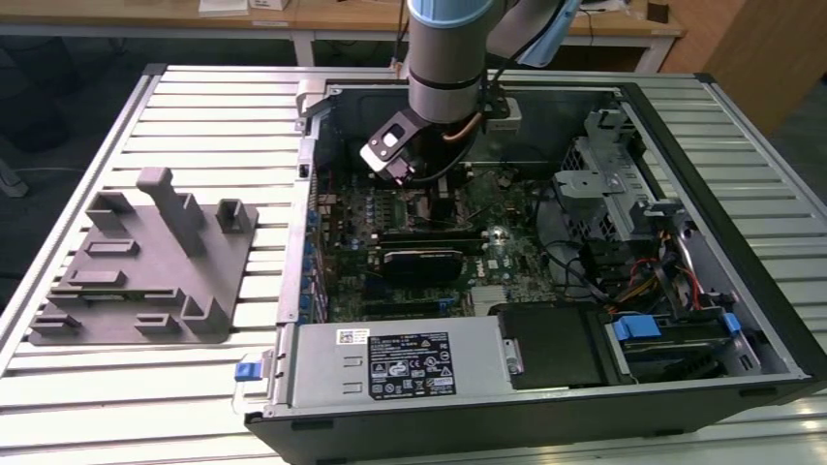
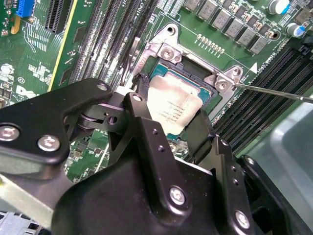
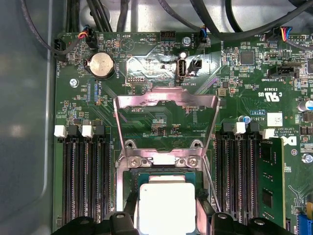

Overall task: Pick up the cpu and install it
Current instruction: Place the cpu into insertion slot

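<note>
From my station I see the arm (image 1: 446, 58) reaching down into the open computer case (image 1: 543, 431), which lies on the slatted desk (image 1: 130, 407). In the exterior view the gripper (image 1: 433, 199) hangs over the motherboard (image 1: 517, 252) toward the twelve o'clock end of the case. The silver power supply (image 1: 387, 363) fills the six o'clock end. The grey fixture plate (image 1: 142, 271) lies on the desk at nine o'clock from the case, well apart from the arm.

In both wrist views the gripper (image 2: 171, 103) (image 3: 167, 205) is clamped on the cpu (image 2: 173, 110) (image 3: 166, 198), with a black finger (image 2: 199, 129) pressed against each of two opposite edges. The cpu, shiny side up, lies level inside the frame of the socket (image 2: 193, 78) (whether it is fully seated or a hair above the contacts, I cannot tell). The socket's metal load plate (image 3: 166, 100) is swung open and lies back over the board, and the thin lever (image 2: 274, 93) stands free beside the socket. Rows of black memory slots (image 3: 85, 176) run along both sides of the socket.
</note>
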You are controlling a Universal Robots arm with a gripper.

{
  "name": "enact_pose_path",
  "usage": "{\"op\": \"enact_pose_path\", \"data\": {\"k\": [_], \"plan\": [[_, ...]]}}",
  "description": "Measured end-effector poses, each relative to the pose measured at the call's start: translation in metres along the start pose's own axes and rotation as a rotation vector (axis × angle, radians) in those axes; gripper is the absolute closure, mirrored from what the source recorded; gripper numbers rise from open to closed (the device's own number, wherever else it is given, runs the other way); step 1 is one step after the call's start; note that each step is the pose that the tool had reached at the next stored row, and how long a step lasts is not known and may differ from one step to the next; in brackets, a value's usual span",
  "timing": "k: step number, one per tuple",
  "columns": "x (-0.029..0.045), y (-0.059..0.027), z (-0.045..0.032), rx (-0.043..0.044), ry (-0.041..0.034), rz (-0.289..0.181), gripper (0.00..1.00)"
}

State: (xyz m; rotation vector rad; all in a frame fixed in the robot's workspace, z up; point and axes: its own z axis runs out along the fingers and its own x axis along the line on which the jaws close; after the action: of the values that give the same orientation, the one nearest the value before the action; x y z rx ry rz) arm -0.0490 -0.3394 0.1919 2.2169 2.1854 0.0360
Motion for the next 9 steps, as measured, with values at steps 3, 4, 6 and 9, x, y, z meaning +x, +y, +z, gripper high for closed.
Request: {"op": "enact_pose_path", "data": {"k": [3, 4, 6, 9], "plan": [[0.0000, 0.0000, 0.0001, -0.0002, 0.0002, 0.000, 0.45], [0.0000, 0.0000, 0.0001, -0.0002, 0.0002, 0.000, 0.45], [0.0000, 0.0000, 0.0001, -0.0001, 0.0002, 0.000, 0.39], [0.0000, 0.0000, 0.0000, 0.0000, 0.0000, 0.000, 0.33]]}}
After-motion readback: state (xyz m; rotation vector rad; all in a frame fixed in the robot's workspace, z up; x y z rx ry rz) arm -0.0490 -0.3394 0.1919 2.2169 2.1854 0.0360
